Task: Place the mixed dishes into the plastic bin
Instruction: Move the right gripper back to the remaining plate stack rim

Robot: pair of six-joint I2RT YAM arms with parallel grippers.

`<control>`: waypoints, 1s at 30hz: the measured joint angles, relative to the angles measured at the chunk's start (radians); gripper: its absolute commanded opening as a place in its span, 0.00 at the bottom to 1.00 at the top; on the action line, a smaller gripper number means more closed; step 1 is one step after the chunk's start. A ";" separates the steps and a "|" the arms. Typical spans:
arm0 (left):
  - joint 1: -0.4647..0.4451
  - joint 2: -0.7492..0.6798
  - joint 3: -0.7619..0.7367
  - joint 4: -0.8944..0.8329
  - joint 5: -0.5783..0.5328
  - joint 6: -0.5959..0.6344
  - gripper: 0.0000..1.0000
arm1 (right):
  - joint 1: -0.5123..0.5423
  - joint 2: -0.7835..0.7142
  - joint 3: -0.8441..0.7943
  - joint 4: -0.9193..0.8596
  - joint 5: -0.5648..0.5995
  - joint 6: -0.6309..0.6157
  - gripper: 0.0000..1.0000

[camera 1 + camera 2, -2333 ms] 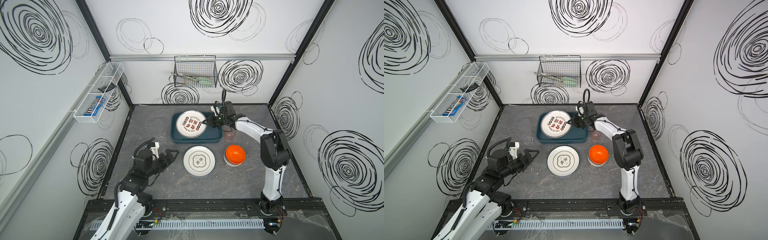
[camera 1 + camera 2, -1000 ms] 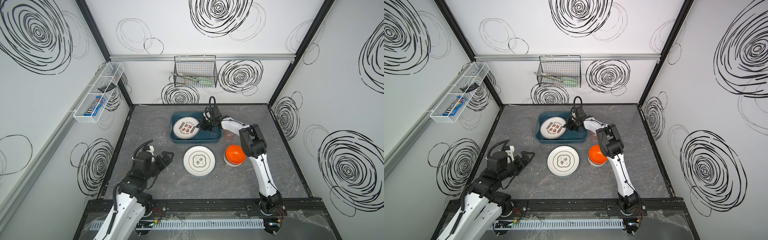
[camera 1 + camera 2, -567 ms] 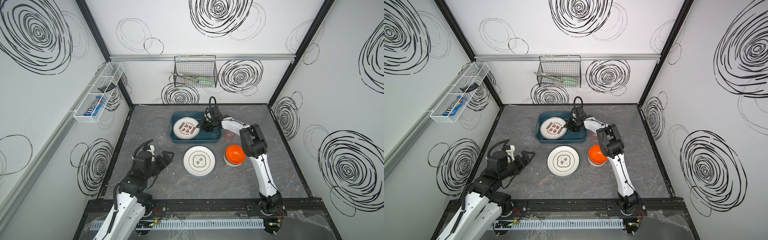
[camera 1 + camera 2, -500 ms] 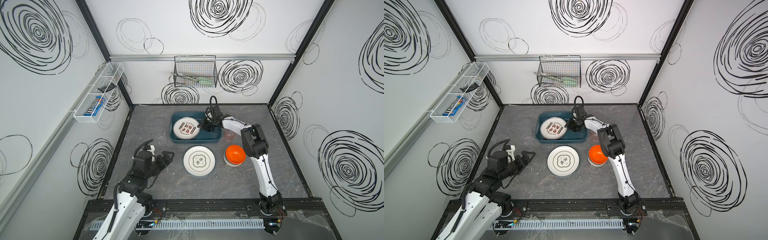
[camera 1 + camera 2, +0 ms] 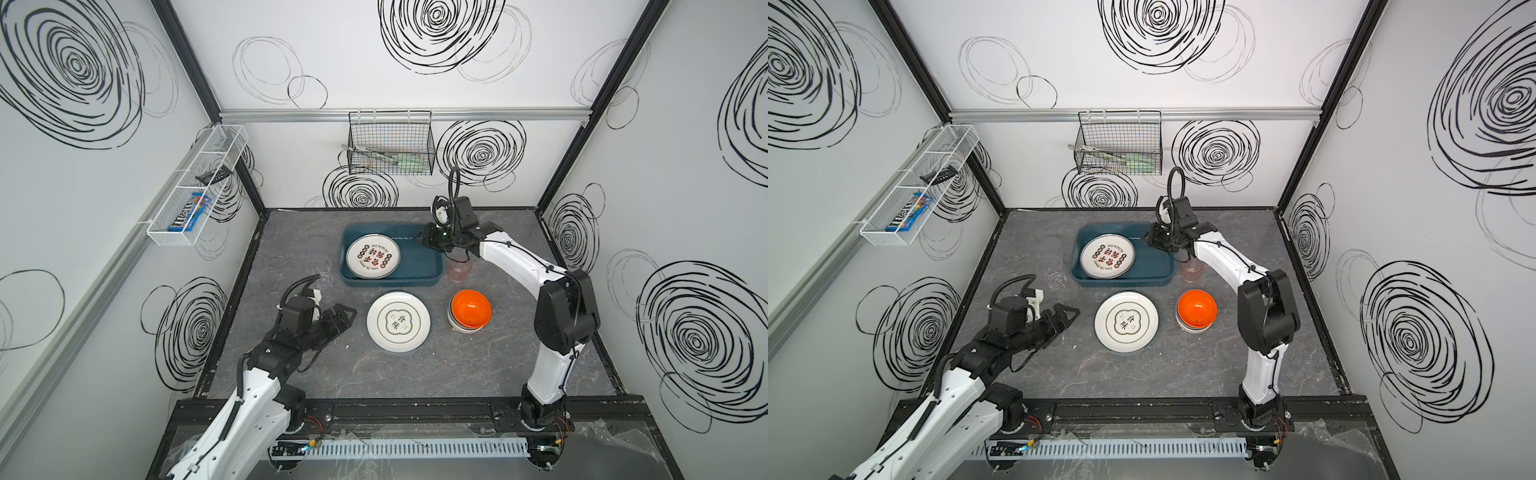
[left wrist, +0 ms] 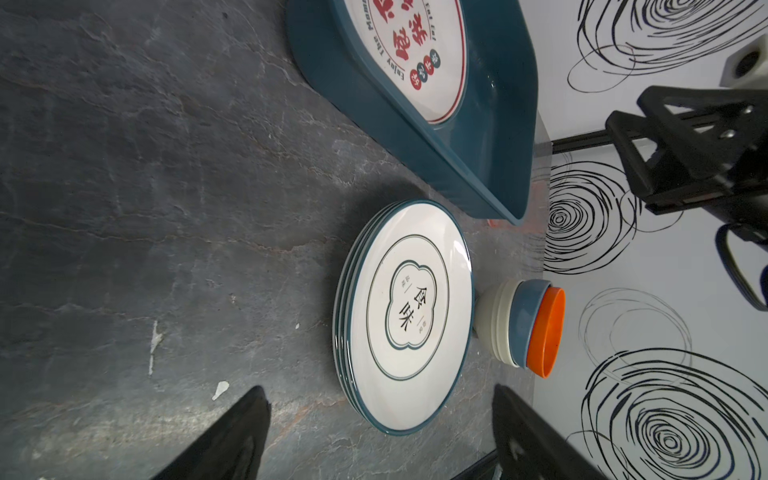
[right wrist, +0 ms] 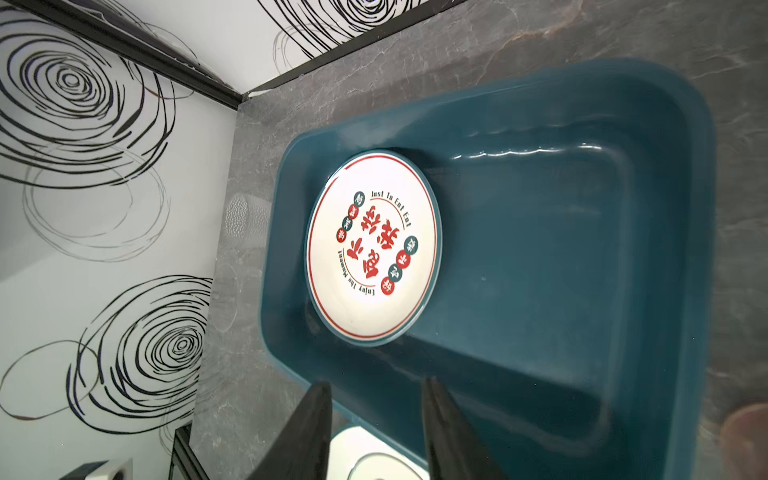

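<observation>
In both top views, only one dish is seen inside the plastic bin (image 5: 419, 272). It is the red-letter plate (image 5: 373, 255), and it is laid at the bin's left end. All the other dishes are left to be moved.

The green-rim plates (image 5: 398, 323) are stacked on the table (image 5: 374, 374), just near of the bin. The bowls (image 5: 470, 309) are stacked to the right of them, with the orange one on top. The pink cup (image 5: 458, 270) is stood just beside the bin's right end. The clear glass (image 5: 325, 270) is stood just left of the bin. So the job is judged to be only just begun.

The right gripper (image 5: 426, 241) is held over the far right part of the bin, and its arm is bent high at the elbow. The left gripper (image 5: 347, 316) is held low, just left of the plate stack, and is pointed at it.

In the left wrist view, the jaws of the left gripper (image 6: 378, 440) are spread wide and nothing is held between them. The green-rim plates (image 6: 409, 316) are seen right in front, with the bowls (image 6: 523, 328) beyond them.

In the right wrist view, the jaws of the right gripper (image 7: 376, 432) are partly spread and nothing is pinched. The plastic bin (image 7: 540, 270) is seen below them. The red-letter plate (image 7: 372, 247) is laid inside it, apart from the fingers (image 7: 307, 436).
</observation>
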 measured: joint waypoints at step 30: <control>-0.227 0.232 0.000 0.101 -0.098 0.043 0.85 | 0.234 -0.123 -0.264 -0.238 0.213 -0.142 0.58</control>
